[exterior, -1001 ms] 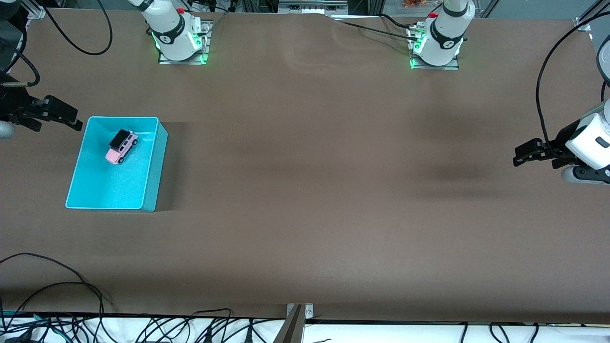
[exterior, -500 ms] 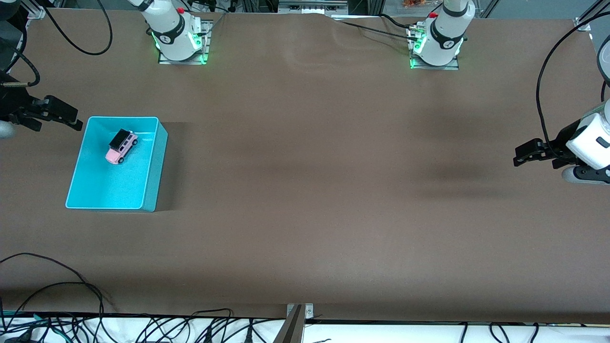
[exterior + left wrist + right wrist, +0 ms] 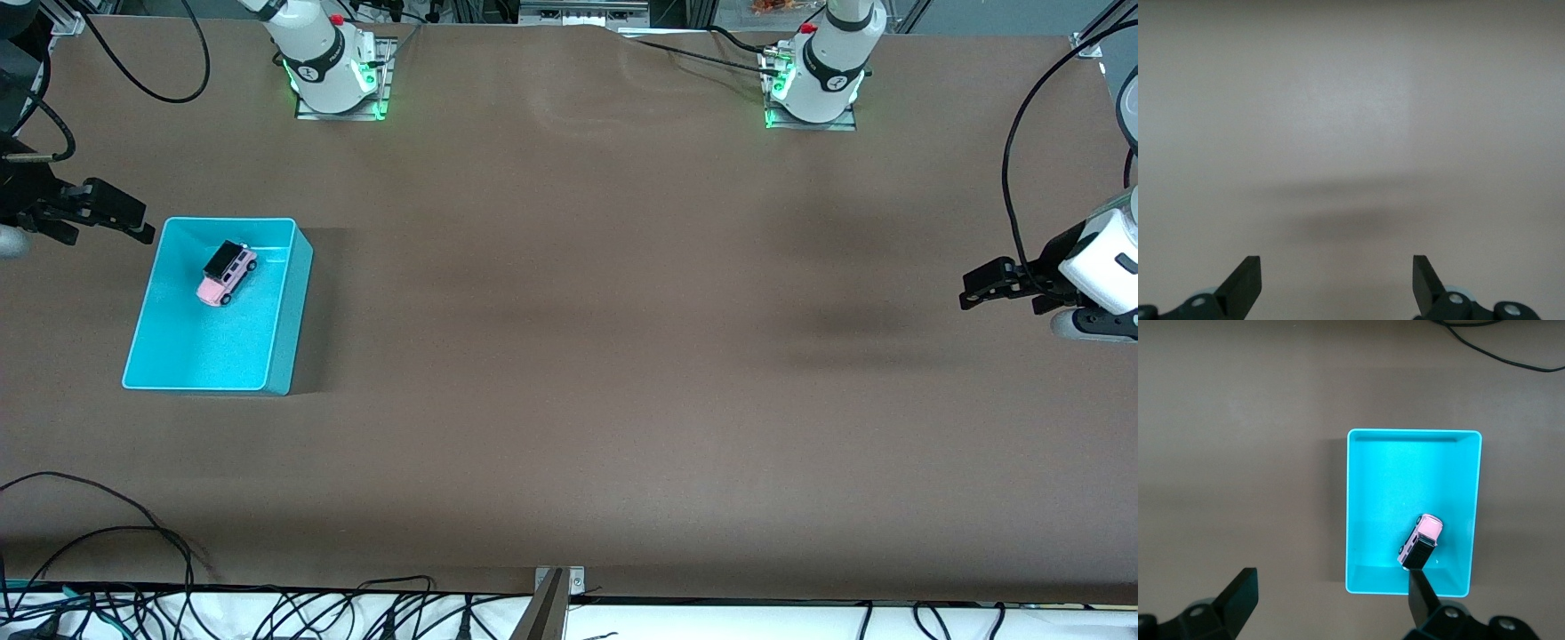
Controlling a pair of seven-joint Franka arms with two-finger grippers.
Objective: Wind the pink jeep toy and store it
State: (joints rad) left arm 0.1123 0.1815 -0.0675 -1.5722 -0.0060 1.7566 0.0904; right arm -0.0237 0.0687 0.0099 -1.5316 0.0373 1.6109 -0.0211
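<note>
- The bench [image 3: 569, 356] was covered with a plain brown mat and filled almost the whole front view; both white arm bases stood along its 12 o'clock edge.
- The turquoise bin [image 3: 289, 302] stood on the bench toward the right arm's end, at about 9 o'clock from the middle of the bench in the front view. It was a rectangular open box with upright walls.
- The left gripper [image 3: 978, 292] was in the air over the bare bench at the left arm's end, at about 3 o'clock in the front view. Its fingers [image 3: 1245, 283] stood wide apart, with nothing between them; the left wrist view showed only the brown surface and a soft shadow under them. This arm was waiting.
- The right gripper [image 3: 133, 222] was in the air just beside the bin's corner nearest to the right arm's base, at about 9 o'clock in the front view. Its fingers [image 3: 1238, 593] were also wide apart and held nothing.
- The pink jeep toy [image 3: 227, 275] stood on its wheels inside the bin, on the bin's floor, in the part of the bin farther from the front camera. Its body lay at a slant to the bin's walls, and it touched neither gripper.
</note>
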